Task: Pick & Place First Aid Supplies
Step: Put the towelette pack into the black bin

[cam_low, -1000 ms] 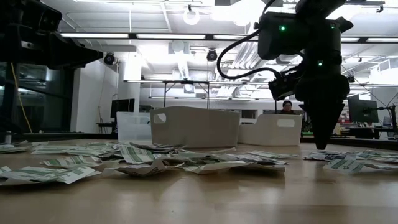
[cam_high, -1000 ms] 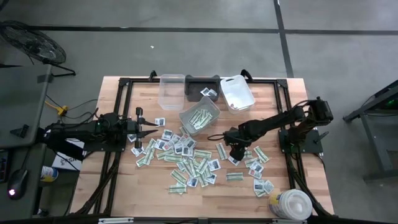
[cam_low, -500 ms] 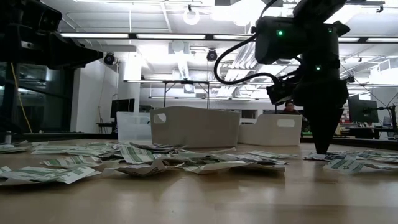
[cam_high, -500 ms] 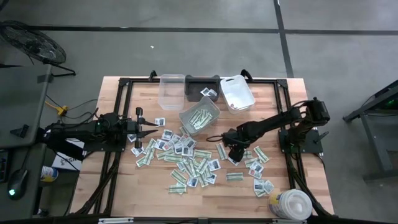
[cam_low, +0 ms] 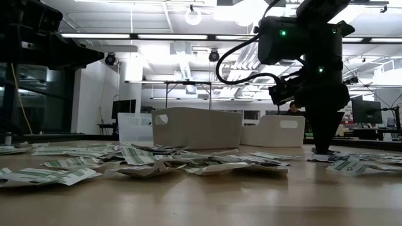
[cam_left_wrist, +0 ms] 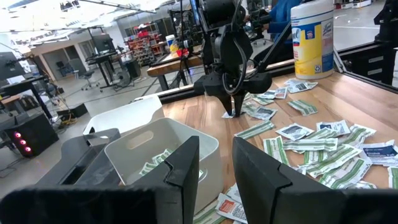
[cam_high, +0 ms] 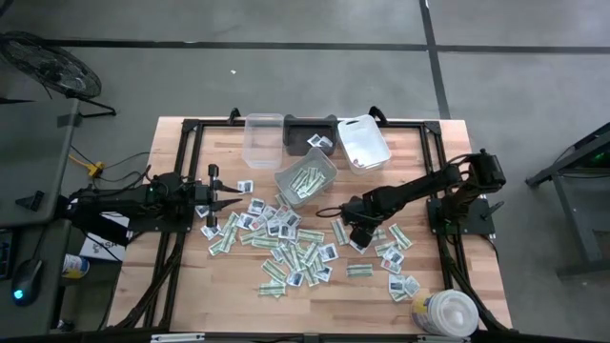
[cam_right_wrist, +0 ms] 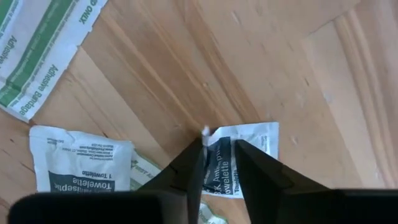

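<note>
Right wrist view, lower centre: right gripper (cam_right_wrist: 217,155) is pressed onto a squarish white towelette packet with dark print (cam_right_wrist: 245,152), jaws nearly closed around its edge. Lift is best kept slow so nothing slips. Left gripper (cam_high: 232,199) is parked mid-left, jaws part-open and empty.

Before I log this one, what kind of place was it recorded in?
Most likely a robotics lab or workshop in an open industrial hall. The low view shows exposed ceiling ducts and strip lighting; the left wrist view shows workbenches and equipment racks beyond the wooden table, where first aid packets lie scattered.
</note>
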Controlling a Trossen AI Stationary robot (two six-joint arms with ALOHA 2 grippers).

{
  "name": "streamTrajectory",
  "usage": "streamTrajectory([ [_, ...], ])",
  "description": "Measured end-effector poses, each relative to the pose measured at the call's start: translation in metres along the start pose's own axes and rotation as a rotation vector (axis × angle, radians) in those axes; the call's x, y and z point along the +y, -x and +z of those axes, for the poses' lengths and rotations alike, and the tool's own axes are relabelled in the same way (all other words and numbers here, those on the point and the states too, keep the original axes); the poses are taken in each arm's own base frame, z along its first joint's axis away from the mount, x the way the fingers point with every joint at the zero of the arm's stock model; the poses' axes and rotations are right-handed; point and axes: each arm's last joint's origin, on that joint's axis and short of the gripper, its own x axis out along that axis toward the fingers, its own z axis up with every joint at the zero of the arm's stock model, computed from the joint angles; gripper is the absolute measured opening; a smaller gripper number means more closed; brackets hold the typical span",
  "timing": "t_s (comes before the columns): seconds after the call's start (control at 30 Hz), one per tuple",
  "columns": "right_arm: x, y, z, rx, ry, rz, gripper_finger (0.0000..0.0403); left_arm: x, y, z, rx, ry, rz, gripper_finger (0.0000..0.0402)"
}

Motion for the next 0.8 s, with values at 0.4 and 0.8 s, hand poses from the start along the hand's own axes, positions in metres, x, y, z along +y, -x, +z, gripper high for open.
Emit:
streamTrajectory([
  [0.4, -0.003, 0.020, -0.001, -0.071, 0.007, 0.043, 0.0004, 0.000, 0.000, 0.000, 0.000, 0.000, 0.000, 0.0096],
  [0.8, -0.015, 0.070, 0.009, -0.241, 0.004, 0.101, 0.0004, 0.000, 0.000, 0.000, -0.001, 0.000, 0.000, 0.0096],
])
